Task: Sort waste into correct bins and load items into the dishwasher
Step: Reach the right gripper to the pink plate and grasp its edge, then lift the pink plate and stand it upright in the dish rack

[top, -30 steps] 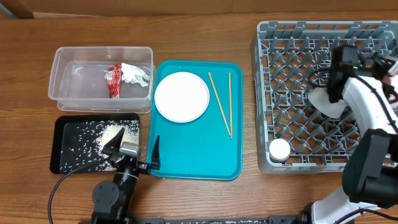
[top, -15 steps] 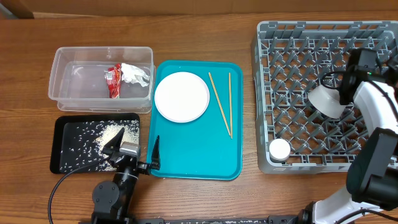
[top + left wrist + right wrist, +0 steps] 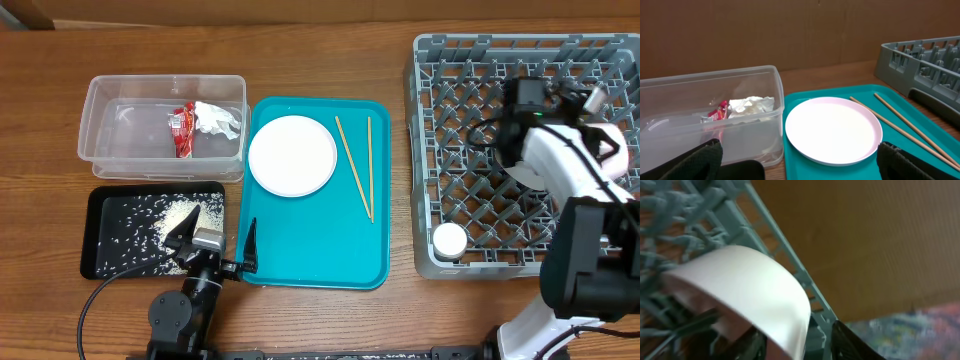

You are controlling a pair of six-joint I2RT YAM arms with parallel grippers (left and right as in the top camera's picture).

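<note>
My right gripper [image 3: 585,115] is over the grey dish rack [image 3: 460,120], near its right side. In the right wrist view its jaws [image 3: 800,342] stand apart on either side of the rim of a small white bowl [image 3: 750,290]. The bowl lies tilted on the rack pegs [image 3: 670,210] and shows blurred in the overhead view [image 3: 607,145]. My left gripper [image 3: 217,245] is open and empty at the teal tray's [image 3: 320,250] front left corner. On the tray lie a round white plate [image 3: 292,155] and two chopsticks [image 3: 355,170]. A white cup [image 3: 450,240] stands in the rack.
A clear tub [image 3: 110,130] at the back left holds the red wrapper [image 3: 182,128] and the white tissue [image 3: 218,120]. A black tray [image 3: 100,255] in front of it holds rice grains [image 3: 170,220]. A cardboard wall stands behind the table.
My right wrist swung right and then back left over the rack. A white bowl still lies in the rack's middle. The left arm has not moved.
</note>
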